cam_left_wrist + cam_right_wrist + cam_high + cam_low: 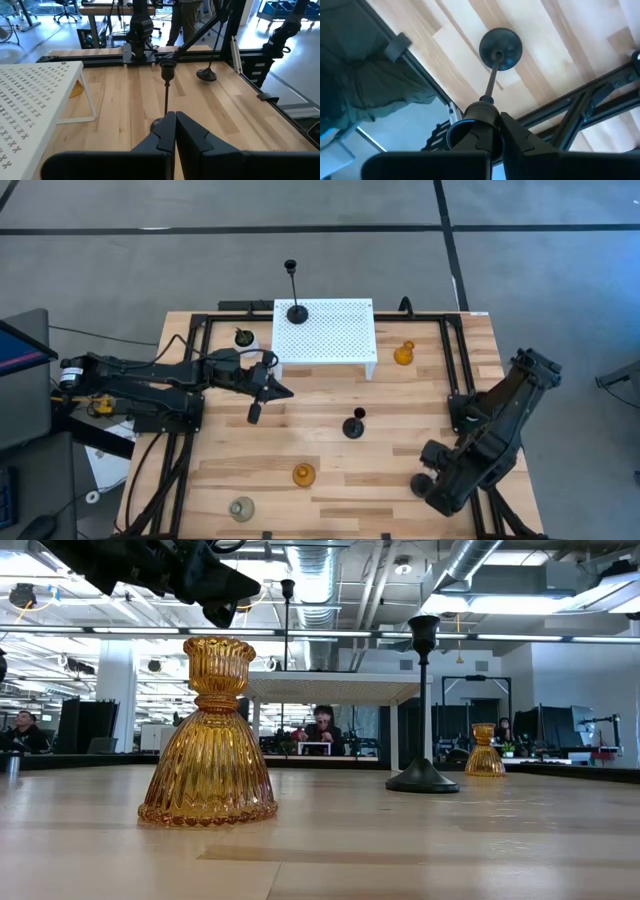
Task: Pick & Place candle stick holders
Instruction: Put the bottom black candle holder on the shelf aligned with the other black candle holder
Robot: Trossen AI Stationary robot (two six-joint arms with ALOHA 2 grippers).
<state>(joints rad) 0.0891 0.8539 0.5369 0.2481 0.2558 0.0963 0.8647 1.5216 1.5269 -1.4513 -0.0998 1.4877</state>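
Standing nearest the front edge of the wooden table (420, 395) is a clear glass holder (241, 508), at the near left. An amber glass holder (303, 475), ribbed and bell-shaped, stands upright just beyond it, to its right.

At the near right, the right gripper (496, 125) reaches down over the boards. Its fingers are pinched onto the cup end of a black holder (500, 47), whose thin stem runs away from them to a round base. Whether that base rests on the wood cannot be told.

A second black holder (355, 425) stands alone and upright at mid-table. The left gripper (285, 390) hangs above the table to the left of it and points its way, with its fingers pressed together on nothing.

Farther back, a second amber holder (403, 355) sits just beside the right legs of a white perforated stand (335, 335). A third black holder (297, 313) stands on the far left of the stand's top. A small pot with a green plant (243, 337) sits on the table left of the stand.

In the room beyond the table, a person (322, 725) sits at a desk.
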